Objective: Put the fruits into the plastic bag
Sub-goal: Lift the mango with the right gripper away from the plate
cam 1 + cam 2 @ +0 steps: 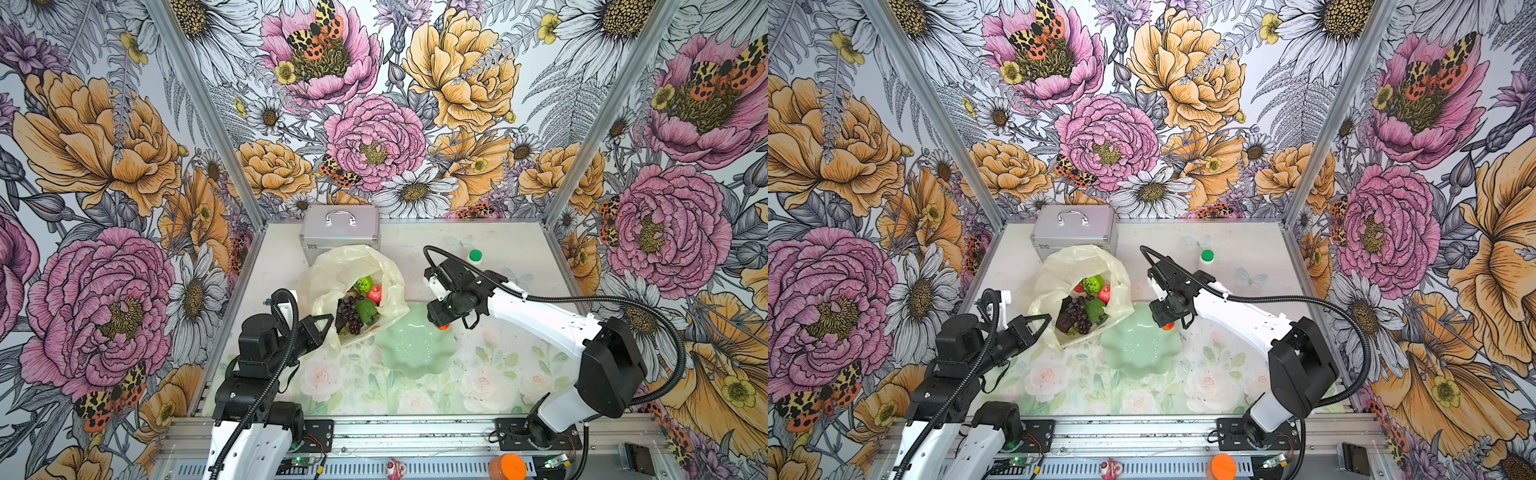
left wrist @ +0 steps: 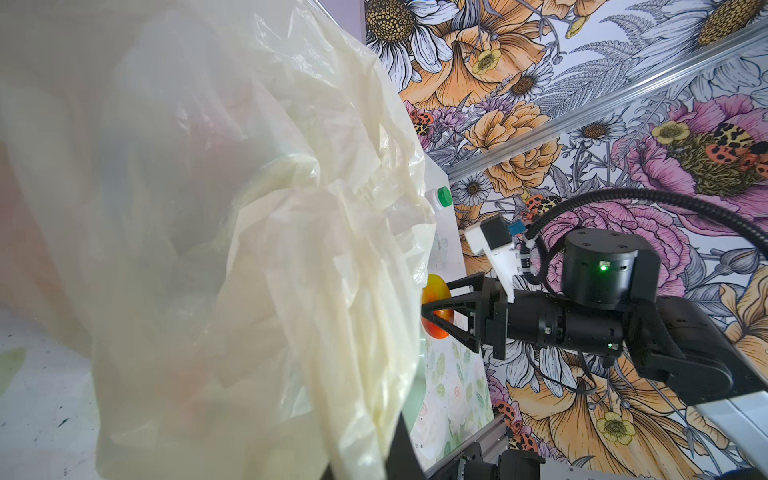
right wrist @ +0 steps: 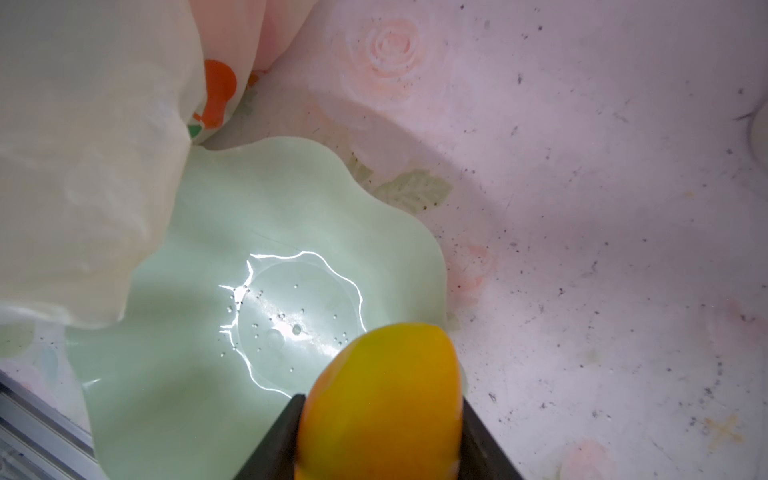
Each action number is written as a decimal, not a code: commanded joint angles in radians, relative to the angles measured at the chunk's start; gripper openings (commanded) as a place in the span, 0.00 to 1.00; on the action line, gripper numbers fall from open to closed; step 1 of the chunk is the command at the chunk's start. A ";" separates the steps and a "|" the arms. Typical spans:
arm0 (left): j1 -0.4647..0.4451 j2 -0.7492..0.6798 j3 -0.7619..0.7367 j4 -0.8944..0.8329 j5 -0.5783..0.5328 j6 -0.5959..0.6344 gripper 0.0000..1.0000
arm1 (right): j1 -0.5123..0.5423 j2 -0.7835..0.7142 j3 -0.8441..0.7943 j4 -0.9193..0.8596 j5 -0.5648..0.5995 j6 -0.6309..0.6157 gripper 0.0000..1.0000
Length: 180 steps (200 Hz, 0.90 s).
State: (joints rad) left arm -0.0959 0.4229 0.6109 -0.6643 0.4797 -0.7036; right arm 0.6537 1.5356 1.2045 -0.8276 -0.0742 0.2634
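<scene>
The plastic bag (image 1: 353,266) (image 1: 1075,262) lies open on the table, and its pale film fills most of the left wrist view (image 2: 249,249). Inside it I see a purple grape bunch (image 1: 351,313), a bumpy lime-green ball (image 1: 364,284) and a red-pink apple (image 1: 374,294). My left gripper (image 1: 330,318) (image 1: 1048,318) is shut on the bag's near edge. One black finger (image 2: 397,446) shows behind the film. My right gripper (image 1: 439,322) (image 3: 380,436) is shut on a red-yellow mango (image 3: 382,399) (image 2: 434,291), held above the rim of the pale green dish (image 1: 415,349) (image 3: 249,232).
A silver metal case (image 1: 338,232) stands behind the bag at the back wall. A white bottle with a green cap (image 1: 475,256) stands at the back right. An orange lid (image 1: 507,467) and a small pink object (image 1: 395,467) sit on the front rail.
</scene>
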 commanded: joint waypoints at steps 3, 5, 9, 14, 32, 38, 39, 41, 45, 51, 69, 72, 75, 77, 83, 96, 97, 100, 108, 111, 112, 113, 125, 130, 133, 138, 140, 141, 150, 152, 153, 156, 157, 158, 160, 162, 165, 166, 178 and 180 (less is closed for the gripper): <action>-0.008 -0.013 -0.011 0.019 -0.012 0.007 0.00 | -0.021 -0.066 0.003 0.015 -0.029 0.034 0.42; -0.007 -0.013 -0.011 0.019 -0.011 0.007 0.00 | -0.023 -0.070 0.004 0.015 -0.031 0.035 0.42; -0.008 -0.013 -0.011 0.019 -0.012 0.007 0.00 | -0.026 -0.077 0.006 0.015 -0.033 0.037 0.42; -0.008 -0.013 -0.011 0.019 -0.011 0.007 0.00 | -0.030 -0.084 0.008 0.015 -0.035 0.040 0.42; -0.009 -0.013 -0.010 0.019 -0.012 0.007 0.00 | -0.044 -0.109 0.021 0.015 -0.046 0.052 0.42; -0.009 -0.013 -0.011 0.018 -0.012 0.007 0.00 | -0.049 -0.119 0.027 0.015 -0.051 0.058 0.42; -0.009 -0.013 -0.011 0.018 -0.011 0.007 0.00 | -0.049 -0.119 0.028 0.014 -0.052 0.059 0.42; -0.009 -0.013 -0.011 0.018 -0.011 0.008 0.00 | -0.051 -0.122 0.030 0.014 -0.054 0.060 0.42; -0.010 -0.013 -0.011 0.019 -0.012 0.007 0.00 | -0.054 -0.126 0.035 0.015 -0.057 0.063 0.42; -0.010 -0.013 -0.011 0.019 -0.012 0.007 0.00 | -0.058 -0.132 0.042 0.015 -0.058 0.069 0.42; -0.011 -0.013 -0.011 0.019 -0.011 0.007 0.00 | -0.070 -0.146 0.065 0.015 -0.067 0.083 0.42; -0.011 -0.013 -0.011 0.019 -0.012 0.007 0.00 | -0.073 -0.148 0.068 0.015 -0.068 0.084 0.42; -0.011 -0.013 -0.011 0.019 -0.010 0.007 0.00 | -0.074 -0.150 0.072 0.015 -0.071 0.087 0.42; -0.011 -0.013 -0.011 0.019 -0.011 0.007 0.00 | -0.075 -0.151 0.075 0.015 -0.071 0.090 0.42; -0.011 -0.013 -0.011 0.019 -0.012 0.008 0.00 | -0.077 -0.154 0.082 0.014 -0.073 0.094 0.42; -0.011 -0.013 -0.011 0.019 -0.012 0.007 0.00 | -0.084 -0.158 0.098 0.015 -0.078 0.103 0.42; -0.011 -0.013 -0.011 0.019 -0.013 0.007 0.00 | -0.084 -0.159 0.099 0.016 -0.078 0.105 0.42; -0.012 -0.013 -0.011 0.019 -0.012 0.008 0.00 | -0.086 -0.160 0.103 0.015 -0.080 0.105 0.41; -0.013 -0.015 -0.011 0.019 -0.011 0.007 0.00 | -0.089 -0.159 0.112 0.016 -0.081 0.110 0.42; -0.013 -0.015 -0.011 0.019 -0.011 0.007 0.00 | -0.090 -0.161 0.115 0.016 -0.082 0.113 0.41; -0.013 -0.015 -0.011 0.019 -0.011 0.007 0.00 | -0.091 -0.161 0.116 0.016 -0.082 0.114 0.41; -0.013 -0.015 -0.011 0.019 -0.010 0.007 0.00 | -0.091 -0.161 0.116 0.016 -0.083 0.114 0.41; -0.013 -0.015 -0.011 0.019 -0.010 0.007 0.00 | -0.095 -0.161 0.129 0.017 -0.084 0.122 0.42; -0.013 -0.016 -0.011 0.019 -0.012 0.007 0.00 | -0.095 -0.162 0.131 0.018 -0.084 0.127 0.41; -0.012 -0.016 -0.011 0.019 -0.011 0.007 0.00 | -0.097 -0.163 0.134 0.020 -0.084 0.127 0.41; -0.013 -0.016 -0.011 0.019 -0.012 0.007 0.00 | -0.097 -0.164 0.135 0.024 -0.082 0.133 0.41; -0.013 -0.016 -0.011 0.019 -0.011 0.007 0.00 | -0.098 -0.165 0.136 0.027 -0.083 0.135 0.42; -0.013 -0.016 -0.012 0.019 -0.012 0.007 0.00 | -0.098 -0.166 0.136 0.028 -0.083 0.137 0.41; -0.013 -0.016 -0.011 0.019 -0.011 0.008 0.00 | -0.100 -0.172 0.140 0.038 -0.083 0.149 0.41; -0.013 -0.016 -0.011 0.019 -0.011 0.007 0.00 | -0.100 -0.174 0.139 0.041 -0.084 0.152 0.41; -0.012 -0.016 -0.011 0.019 -0.010 0.007 0.00 | -0.100 -0.175 0.140 0.044 -0.084 0.156 0.41; -0.012 -0.016 -0.011 0.019 -0.011 0.006 0.00 | -0.100 -0.177 0.141 0.049 -0.084 0.158 0.41; -0.013 -0.016 -0.011 0.019 -0.012 0.007 0.00 | -0.100 -0.177 0.141 0.049 -0.084 0.158 0.41; -0.013 -0.015 -0.011 0.019 -0.012 0.008 0.00 | -0.101 -0.178 0.141 0.051 -0.084 0.160 0.41; -0.013 -0.015 -0.011 0.019 -0.011 0.007 0.00 | -0.101 -0.181 0.140 0.055 -0.084 0.166 0.41; -0.013 -0.015 -0.011 0.019 -0.012 0.007 0.00 | -0.101 -0.182 0.140 0.057 -0.084 0.168 0.41; -0.013 -0.015 -0.011 0.019 -0.011 0.008 0.00 | -0.103 -0.184 0.139 0.061 -0.084 0.171 0.41; -0.014 -0.015 -0.011 0.019 -0.011 0.008 0.00 | -0.103 -0.186 0.139 0.063 -0.084 0.173 0.41; -0.012 -0.015 -0.010 0.019 -0.011 0.007 0.00 | -0.107 -0.196 0.138 0.086 -0.084 0.195 0.41; -0.014 -0.015 -0.011 0.019 -0.010 0.007 0.00 | -0.106 -0.198 0.137 0.090 -0.084 0.199 0.41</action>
State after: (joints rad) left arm -0.1028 0.4202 0.6090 -0.6640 0.4797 -0.7036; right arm 0.5564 1.3888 1.3144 -0.8055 -0.1513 0.4065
